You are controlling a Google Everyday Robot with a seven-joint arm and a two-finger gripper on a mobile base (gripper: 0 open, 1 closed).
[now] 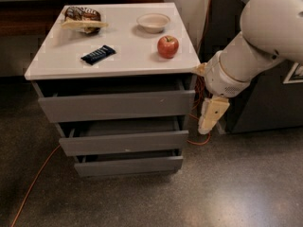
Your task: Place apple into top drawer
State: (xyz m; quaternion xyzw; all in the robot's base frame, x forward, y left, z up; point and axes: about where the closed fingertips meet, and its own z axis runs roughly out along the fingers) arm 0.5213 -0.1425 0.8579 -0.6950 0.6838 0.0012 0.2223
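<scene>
The red apple (168,46) sits on the white cabinet top (57,60), near its right edge and in front of the cream bowl (153,21). The top drawer (116,106) is pulled out a little, and a dark gap shows above its grey front. My gripper (210,116) hangs down beside the cabinet's right side, level with the top drawer's front. It is below and to the right of the apple and holds nothing that I can see. My white arm (255,41) fills the upper right.
A dark blue snack bar (98,54) and a bagged snack (83,19) lie on the cabinet top. Two lower drawers (124,142) stand slightly open. An orange cable (33,183) runs across the floor. A dark cabinet (265,103) stands to the right.
</scene>
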